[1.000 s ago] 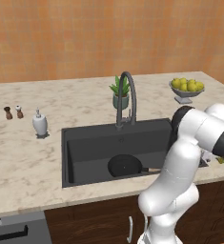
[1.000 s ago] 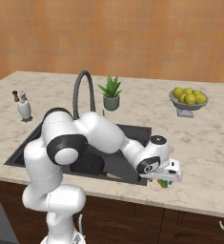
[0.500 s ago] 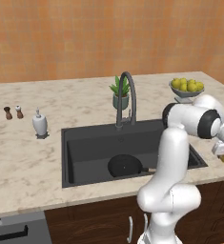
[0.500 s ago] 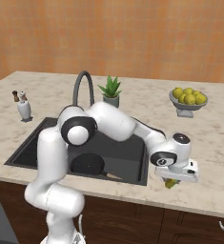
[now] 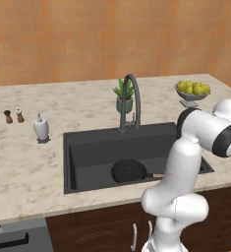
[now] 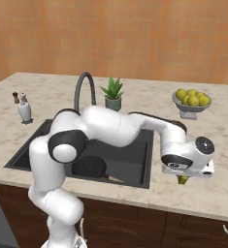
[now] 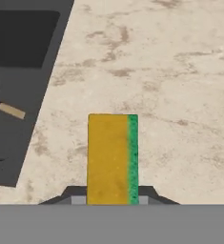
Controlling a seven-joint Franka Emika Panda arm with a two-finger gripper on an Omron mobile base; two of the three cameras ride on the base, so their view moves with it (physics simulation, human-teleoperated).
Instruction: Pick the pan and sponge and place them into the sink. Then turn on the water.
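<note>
The fingers (image 7: pixel 112 200) have just come together and are clamped on the sponge (image 7: pixel 112 157), a yellow block with a green edge, over the tabletop (image 7: pixel 180 95) right of the sink (image 6: pixel 135 167). A second ago they stood wide apart. The frying pan (image 6: pixel 89 167) already lies in the basin, near its front. In my judgement the grasp is made; next comes carrying the sponge left into the sink, then the faucet (image 5: pixel 131 101).

Sponge (image 7: pixel 112 157) base behind grey band
</note>
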